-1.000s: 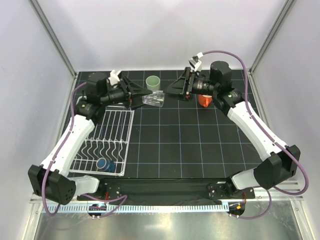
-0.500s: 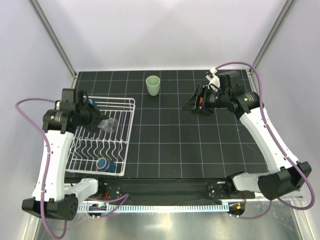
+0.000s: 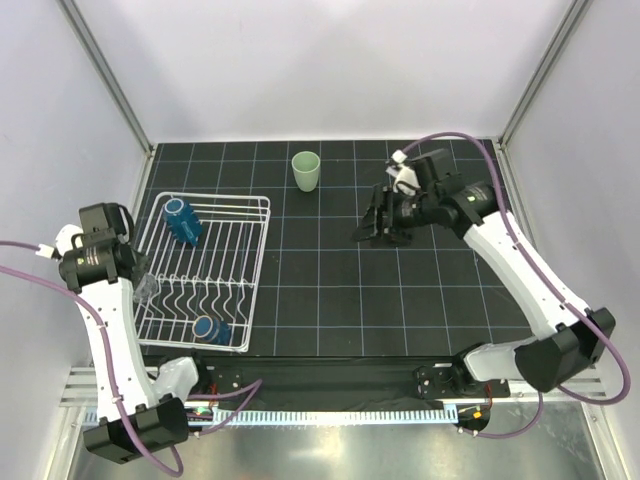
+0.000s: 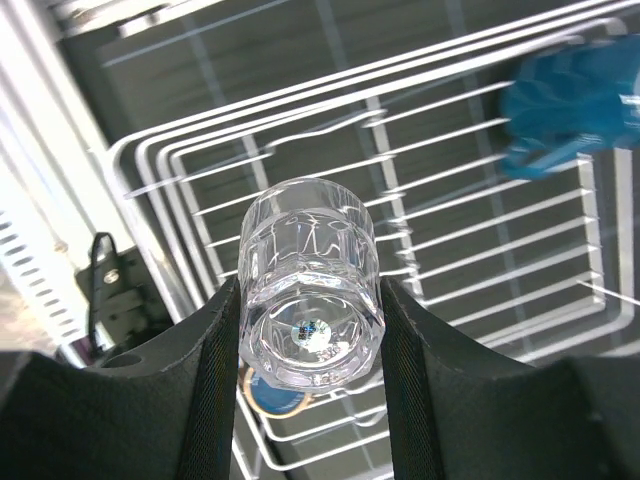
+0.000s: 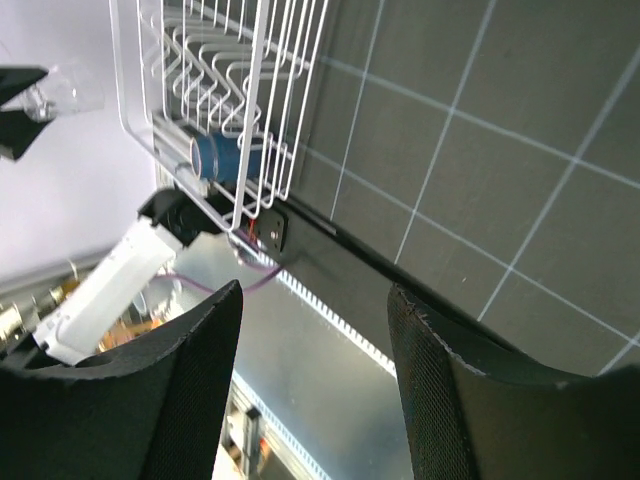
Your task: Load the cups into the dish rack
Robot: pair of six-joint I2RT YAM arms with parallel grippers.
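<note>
My left gripper (image 3: 143,287) is shut on the small clear glass (image 4: 310,300) and holds it above the left edge of the white dish rack (image 3: 255,262). A blue mug (image 3: 183,220) lies in the rack's far left corner and shows in the left wrist view (image 4: 575,100). The smaller blue mug (image 3: 212,328) lies at the rack's near end. The pale green tumbler (image 3: 305,170) stands upright on the mat beyond the rack. My right gripper (image 3: 372,228) is open and empty above the mat, right of the rack. The orange mug is out of sight.
The black gridded mat (image 3: 400,300) covers the table. In the right wrist view the rack (image 5: 290,60), the smaller blue mug (image 5: 225,155) and the table's metal front edge (image 5: 330,330) show between my open fingers (image 5: 195,380). Frame posts stand at the back corners.
My left arm has swung the clear glass from the far middle of the mat to the rack's left side. My right gripper has moved back and slightly right, now covering where the orange mug stood.
</note>
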